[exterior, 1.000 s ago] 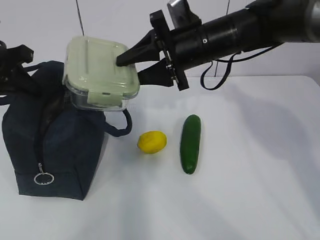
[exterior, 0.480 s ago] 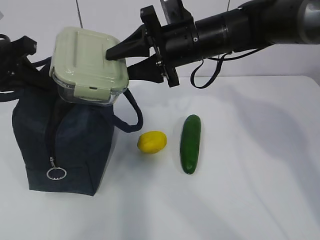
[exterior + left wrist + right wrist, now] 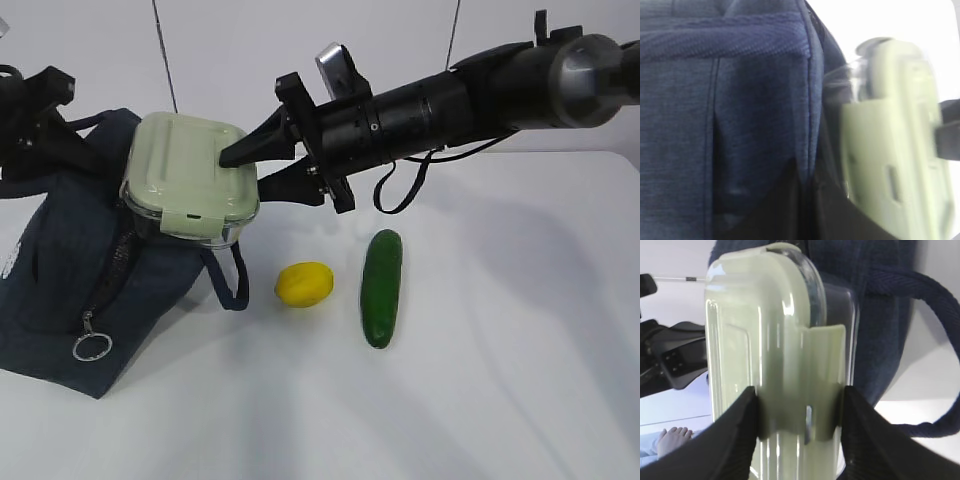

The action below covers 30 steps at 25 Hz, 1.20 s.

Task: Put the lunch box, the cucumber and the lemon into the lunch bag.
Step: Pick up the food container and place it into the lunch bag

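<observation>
Right end effector (image 3: 243, 172) clamped mid-width, arm outstretched; left end effector closed.

We are seeing the lunch bag (image 3: 60, 290) as matt, woven navy cloth with a shiny metal ring pull (image 3: 91, 347). The lunch box (image 3: 190, 185) is showing a smooth pale-green plastic lid over glossy clear walls, probably glass. The cucumber (image 3: 380, 287) is looking glossy, the lemon (image 3: 304, 284) finely dimpled, the table (image 3: 500, 380) matt white.
</observation>
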Motion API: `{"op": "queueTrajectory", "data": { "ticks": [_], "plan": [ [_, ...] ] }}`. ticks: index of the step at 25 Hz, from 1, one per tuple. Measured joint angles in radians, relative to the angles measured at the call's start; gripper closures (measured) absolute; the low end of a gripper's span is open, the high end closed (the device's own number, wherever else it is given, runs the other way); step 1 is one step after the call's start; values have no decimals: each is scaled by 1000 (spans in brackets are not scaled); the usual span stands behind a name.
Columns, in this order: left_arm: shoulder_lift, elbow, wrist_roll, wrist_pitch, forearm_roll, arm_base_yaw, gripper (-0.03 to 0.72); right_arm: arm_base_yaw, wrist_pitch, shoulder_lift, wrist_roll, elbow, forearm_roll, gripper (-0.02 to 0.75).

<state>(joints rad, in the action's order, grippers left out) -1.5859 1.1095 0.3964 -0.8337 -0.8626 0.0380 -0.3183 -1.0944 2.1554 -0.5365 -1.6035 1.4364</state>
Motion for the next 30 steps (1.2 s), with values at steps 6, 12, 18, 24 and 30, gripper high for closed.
{"op": "queueTrajectory", "data": {
  "ticks": [6,12,18,24,30],
  "plan": [
    [0,0,23,-6,-35,0,689,-9,25,28,0,0,-16,391],
    [0,0,26,-13,-37,0,689,-37,76,49,0,0,-34,391],
    [0,0,26,-25,-39,0,690,-52,90,53,-53,0,-28,391],
    [0,0,26,-29,-39,11,690,-71,95,81,-81,0,37,391],
    [0,0,26,-15,-41,66,690,-92,88,118,-124,-34,83,391]
  ]
}}
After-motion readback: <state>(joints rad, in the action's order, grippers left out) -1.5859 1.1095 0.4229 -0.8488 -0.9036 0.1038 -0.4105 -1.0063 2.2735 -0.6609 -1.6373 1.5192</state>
